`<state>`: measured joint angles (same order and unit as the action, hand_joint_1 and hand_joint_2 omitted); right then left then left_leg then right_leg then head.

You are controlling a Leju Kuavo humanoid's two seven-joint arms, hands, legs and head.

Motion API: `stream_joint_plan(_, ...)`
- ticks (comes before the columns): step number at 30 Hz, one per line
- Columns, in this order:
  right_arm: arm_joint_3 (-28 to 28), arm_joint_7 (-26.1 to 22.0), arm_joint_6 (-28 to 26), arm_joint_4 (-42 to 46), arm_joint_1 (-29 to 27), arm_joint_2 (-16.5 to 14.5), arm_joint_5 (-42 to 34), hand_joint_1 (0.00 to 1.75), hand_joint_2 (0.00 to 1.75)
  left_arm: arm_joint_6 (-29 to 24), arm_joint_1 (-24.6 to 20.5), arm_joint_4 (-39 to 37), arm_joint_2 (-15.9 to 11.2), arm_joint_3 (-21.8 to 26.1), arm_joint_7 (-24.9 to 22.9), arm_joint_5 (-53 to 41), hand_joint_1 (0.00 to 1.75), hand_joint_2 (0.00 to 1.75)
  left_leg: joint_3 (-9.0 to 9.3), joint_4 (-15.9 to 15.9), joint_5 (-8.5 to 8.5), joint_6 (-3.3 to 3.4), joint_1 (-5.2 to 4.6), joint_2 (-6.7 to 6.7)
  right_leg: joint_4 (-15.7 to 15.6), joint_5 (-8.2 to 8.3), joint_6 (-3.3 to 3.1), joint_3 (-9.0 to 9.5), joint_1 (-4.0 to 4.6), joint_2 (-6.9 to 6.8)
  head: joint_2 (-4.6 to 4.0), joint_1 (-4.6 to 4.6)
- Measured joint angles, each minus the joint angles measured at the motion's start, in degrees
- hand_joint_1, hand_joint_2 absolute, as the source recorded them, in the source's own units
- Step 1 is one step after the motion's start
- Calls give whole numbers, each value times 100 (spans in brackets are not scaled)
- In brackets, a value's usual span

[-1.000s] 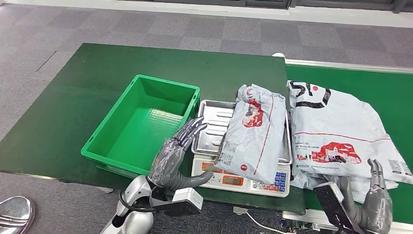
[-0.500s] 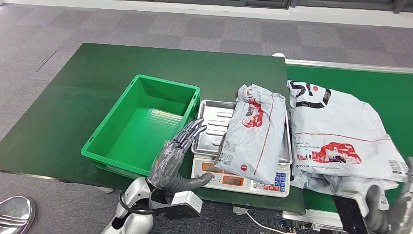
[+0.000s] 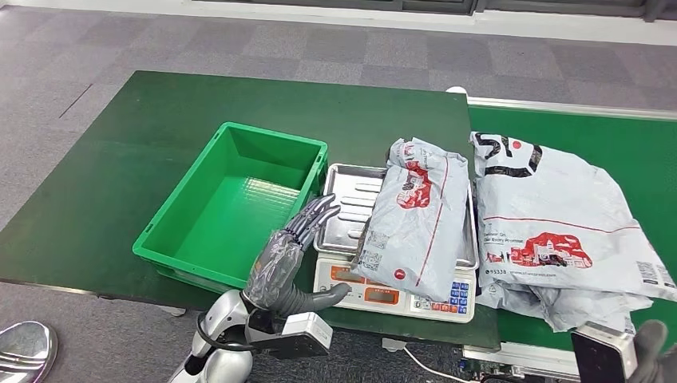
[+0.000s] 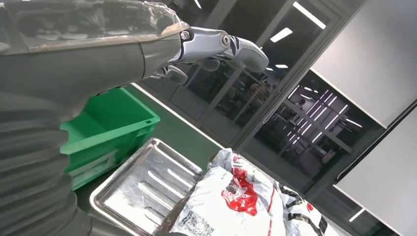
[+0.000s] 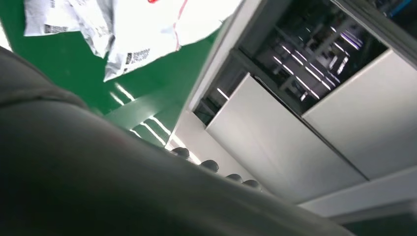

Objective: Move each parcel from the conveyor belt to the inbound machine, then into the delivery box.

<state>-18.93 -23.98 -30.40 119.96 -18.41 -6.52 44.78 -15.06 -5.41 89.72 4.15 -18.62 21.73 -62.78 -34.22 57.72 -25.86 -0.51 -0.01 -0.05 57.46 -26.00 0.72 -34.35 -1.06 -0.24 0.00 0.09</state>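
left robot hand (image 3: 294, 239) empty, fingers spread beside scale tray (image 3: 345, 209) | right robot hand (image 3: 653, 351) state unclear | parcel (image 3: 415, 215) lay on tray | green bin (image 3: 231, 203) alongside

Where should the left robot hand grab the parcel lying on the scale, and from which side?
Probably along the parcel's long edge facing the green box, from the left. That soft edge lies within the steel tray, with bare tray to its left, and the left robot hand hovers open beside it. The parcel's other edge abuts the bigger parcel on the belt.
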Motion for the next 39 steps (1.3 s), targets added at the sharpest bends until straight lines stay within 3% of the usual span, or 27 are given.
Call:
stream_joint_plan(6, 3, 101, 84, 25, 24, -15, 46, 0, 0, 216, -211, -229, 66, -16, -138, -113, 0, 175, 0, 0, 0, 0, 0, -1, -1, 0, 0, 0, 0, -2, 0, 0)
stream_joint_plan(15, 202, 239, 185, -48, 209, -15, 307, 0, 0, 597, -1227, -1447, 317, -538, -519, -791, 0, 175, 5, 2, 5, 0, -1, -3, 0, 6, 3, 6, -1, -3, 0, 1)
stream_joint_plan(21, 342, 247, 157, -125, 349, -15, 358, 0, 0, 404, -2384, -2918, 715, -1001, -967, -1507, 0, 175, 4, 5, 9, -1, -1, -9, 0, 8, 5, 6, -1, -7, 0, 0)
stream_joint_plan(26, 406, 254, 110, -232, 464, -15, 359, 0, 0, 661, -3448, -4185, 1187, -1427, -1028, -1822, 0, 175, 3, 7, 12, -3, -2, -10, 1, 13, 9, 7, -3, -6, 0, 1)
stream_joint_plan(31, 410, 246, -30, -302, 439, -15, 282, 0, 0, 1160, -4106, -4778, 1496, -1991, -997, -1310, 0, 175, 1, 8, 8, 0, -2, -12, 0, 11, 9, 5, -3, -6, 0, 1)
stream_joint_plan(39, 411, 72, -94, -371, 282, -15, 93, 0, 0, 1862, -4793, -5203, 1616, -3362, -1279, 120, 0, 175, 0, 7, 5, 1, -1, -10, 1, 7, 7, 3, -2, -5, 0, 2)
